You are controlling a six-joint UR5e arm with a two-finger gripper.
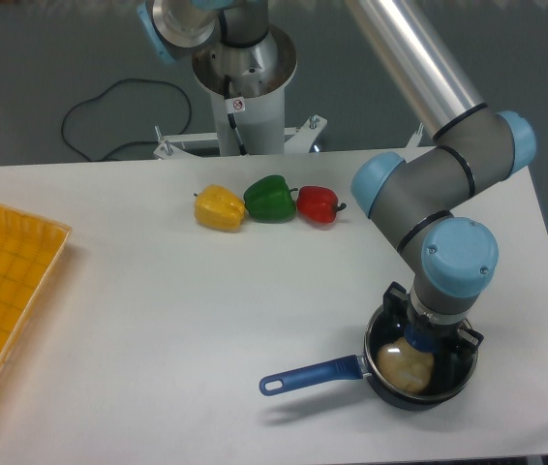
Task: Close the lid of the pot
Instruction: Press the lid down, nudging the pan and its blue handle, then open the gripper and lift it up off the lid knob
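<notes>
We see the pot (419, 373), a small black saucepan, standing near the right end of the white desk (206, 320), close to its near edge, with its long blue handle (313, 374) reaching out to the left. The arm (448, 184) comes down from the far right and its blue-capped wrist hangs directly over the pot, so the tool (421, 341) is mostly hidden beneath it; we can still see that its fingers are spread apart. Inside the pot's rim we make out a pale, round piece of food through the clear lid (405, 366), which lies at or just within the mouth of the pot under the tool, though whether it sits flat we cannot tell. Farther back, around the middle of the desk, three peppers lie in a row, touching or nearly so: yellow pepper (220, 208) on the left, green pepper (270, 199) in the middle, red pepper (318, 204) on the right. A yellow tray (3, 291) rests at the left edge of the desk.
</notes>
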